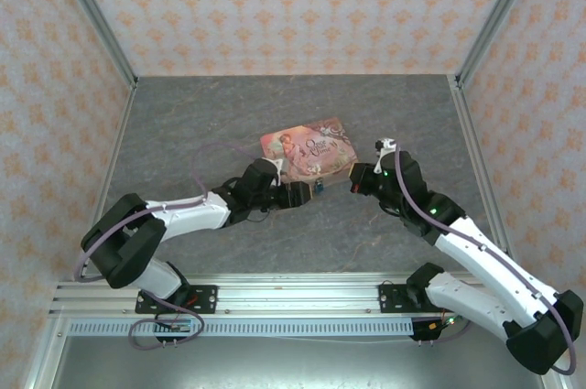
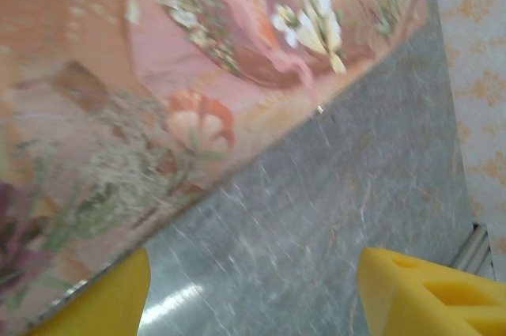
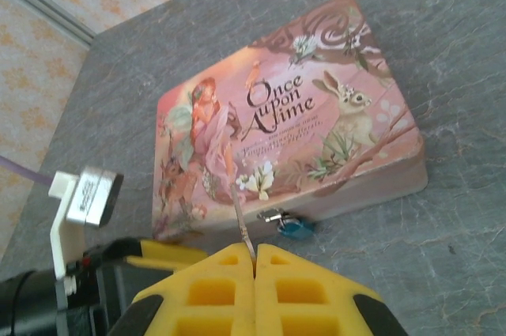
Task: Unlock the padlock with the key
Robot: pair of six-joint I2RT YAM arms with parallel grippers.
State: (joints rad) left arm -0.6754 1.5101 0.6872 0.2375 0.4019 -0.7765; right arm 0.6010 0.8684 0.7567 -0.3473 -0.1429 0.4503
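Tiny teal padlock (image 3: 296,229), silver shackle, at the pink box's (image 3: 285,115) edge.

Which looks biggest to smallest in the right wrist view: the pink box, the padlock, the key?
1. pink box, by far the largest.
2-3. key and padlock: left unranked. The key's visible shaft is longer but thinner, and it sits nearer the camera.

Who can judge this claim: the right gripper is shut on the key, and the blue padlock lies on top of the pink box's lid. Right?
Not quite. The padlock is not on the lid; it sits against the pink box's side wall, below the lid, as the right wrist view shows. The right gripper is shut on the key.
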